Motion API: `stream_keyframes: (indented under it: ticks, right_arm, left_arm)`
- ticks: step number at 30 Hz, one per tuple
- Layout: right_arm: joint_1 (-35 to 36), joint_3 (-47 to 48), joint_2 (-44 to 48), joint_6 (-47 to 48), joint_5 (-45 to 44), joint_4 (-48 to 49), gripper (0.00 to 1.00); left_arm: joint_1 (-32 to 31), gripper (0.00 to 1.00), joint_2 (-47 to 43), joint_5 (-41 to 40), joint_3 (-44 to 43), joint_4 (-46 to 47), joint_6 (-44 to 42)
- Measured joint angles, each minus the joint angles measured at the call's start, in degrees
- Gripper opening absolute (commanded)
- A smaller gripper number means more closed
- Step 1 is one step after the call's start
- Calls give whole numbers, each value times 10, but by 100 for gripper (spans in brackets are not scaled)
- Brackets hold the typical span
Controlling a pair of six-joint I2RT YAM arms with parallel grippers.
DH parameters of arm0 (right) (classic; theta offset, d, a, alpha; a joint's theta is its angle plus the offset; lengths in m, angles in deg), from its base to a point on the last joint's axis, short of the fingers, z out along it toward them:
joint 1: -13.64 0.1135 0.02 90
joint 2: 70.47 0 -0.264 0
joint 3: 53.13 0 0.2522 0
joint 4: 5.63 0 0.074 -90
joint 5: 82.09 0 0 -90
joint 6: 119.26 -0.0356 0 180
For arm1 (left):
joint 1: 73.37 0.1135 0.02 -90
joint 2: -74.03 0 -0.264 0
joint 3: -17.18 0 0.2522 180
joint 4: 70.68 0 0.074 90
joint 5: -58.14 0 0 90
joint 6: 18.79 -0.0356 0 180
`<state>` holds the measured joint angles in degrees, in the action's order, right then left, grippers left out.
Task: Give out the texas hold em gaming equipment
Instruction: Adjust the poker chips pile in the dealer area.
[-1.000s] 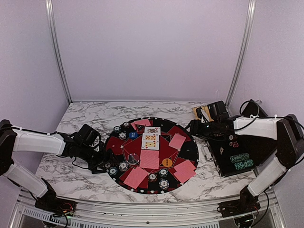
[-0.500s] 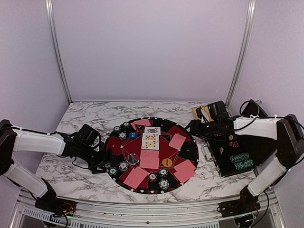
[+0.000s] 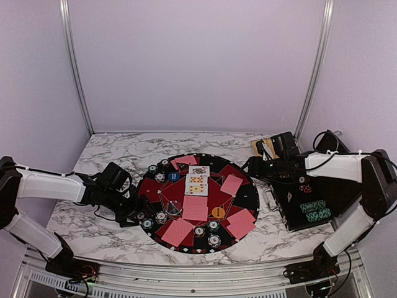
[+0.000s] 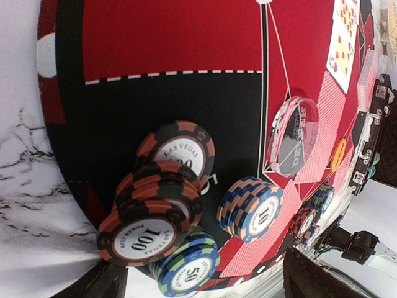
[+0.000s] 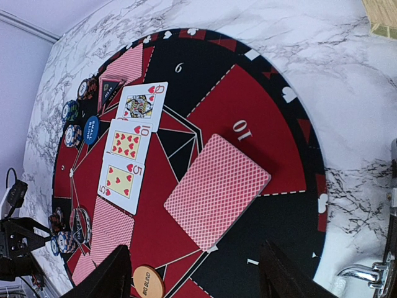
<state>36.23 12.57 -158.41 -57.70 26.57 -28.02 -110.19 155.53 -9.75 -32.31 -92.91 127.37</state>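
Note:
Pink-red-backed cards (image 3: pixel 195 208) lie face down on the round mat (image 3: pixel 248 200), and three face-up hearts cards (image 3: pixel 197 179) lie in its middle. Chip stacks (image 3: pixel 160 216) ring the mat. The blue button (image 3: pixel 173 176) and orange button (image 3: pixel 218 212) lie on it. My left gripper (image 3: pixel 133 213) is open and empty at the mat's left edge. In the left wrist view its jaws (image 4: pixel 198 288) stand wide, just short of the 100 chips (image 4: pixel 146 234) and a 50 stack (image 4: pixel 189 271); a clear button (image 4: pixel 291 136) lies beyond. My right gripper (image 5: pixel 198 276) is open over a face-down card (image 5: pixel 217 189).
The black case (image 3: pixel 291 197) lies open at the right with chips inside. A tan box (image 3: pixel 262 148) sits behind the right gripper. Marble table (image 3: pixel 111 155) surrounds the mat. Metal posts stand at the back corners.

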Motion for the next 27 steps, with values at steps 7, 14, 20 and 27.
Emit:
stream_keyframes:
  ticks: [7, 14, 20, 27]
  right_arm:
    - [0, 0, 2, 0, 0, 0, 68]
    - [0, 0, 7, 0, 0, 0, 68]
    - [0, -1, 7, -1, 0, 1, 68]
    - [0, -1, 7, -1, 0, 1, 68]
  left_arm:
    - [0, 88, -1, 0, 0, -1, 0]
    - [0, 88, -1, 0, 0, -2, 0]
    - [0, 88, -2, 0, 0, -4, 0]
    - [0, 89, -2, 0, 0, -4, 0]
